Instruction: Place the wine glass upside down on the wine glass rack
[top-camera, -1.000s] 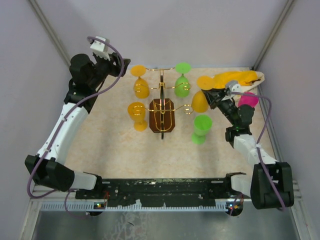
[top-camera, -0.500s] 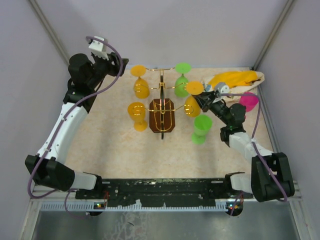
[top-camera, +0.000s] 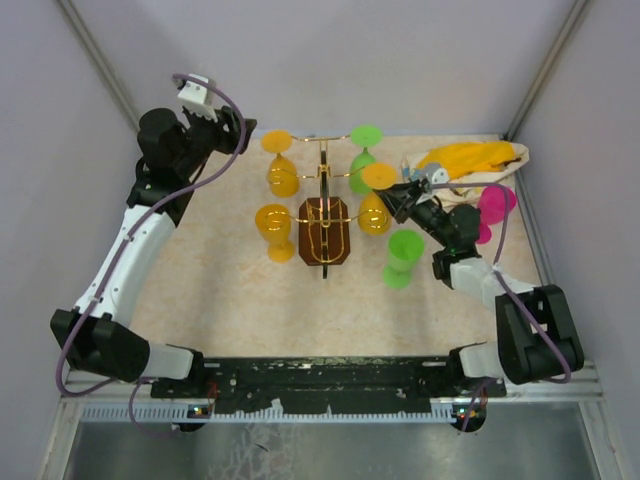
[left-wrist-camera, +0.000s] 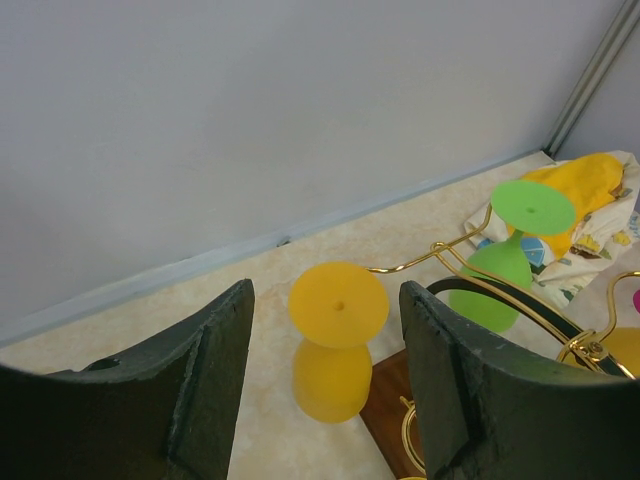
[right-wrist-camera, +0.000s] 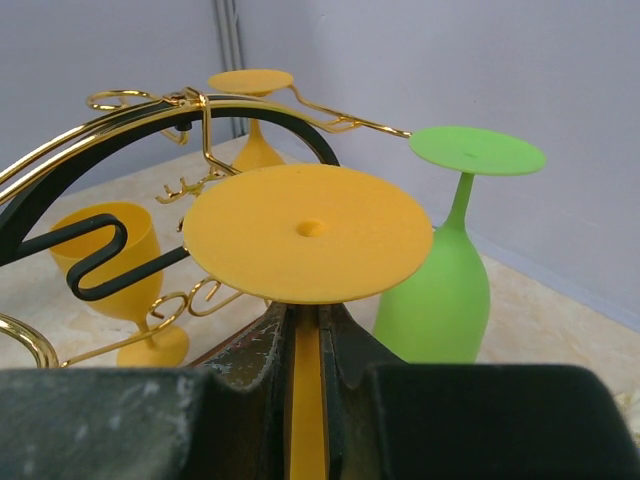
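An orange wine glass (top-camera: 376, 196) hangs upside down, foot up, at the right side of the wine glass rack (top-camera: 324, 230). My right gripper (top-camera: 393, 203) is shut on its stem. In the right wrist view the round foot (right-wrist-camera: 308, 233) sits just above the fingers (right-wrist-camera: 262, 350), with the stem pinched between them, and the rack's gold wire (right-wrist-camera: 150, 110) arches close to the left. My left gripper (top-camera: 225, 125) hovers open at the back left, holding nothing. Its view looks down on an inverted orange glass (left-wrist-camera: 338, 335) and the rack's wire arm (left-wrist-camera: 470, 275).
Hung on the rack are an inverted orange glass (top-camera: 281, 165) and an inverted green glass (top-camera: 364, 160). An upright orange glass (top-camera: 274, 230) stands left of the base. An upright green glass (top-camera: 403, 257) stands right of it. A pink glass (top-camera: 495, 203) and a yellow cloth bag (top-camera: 470, 158) lie at the back right.
My right gripper has carried the orange glass leftward, from beside the yellow bag to the rack's right side. The left arm has stayed put.
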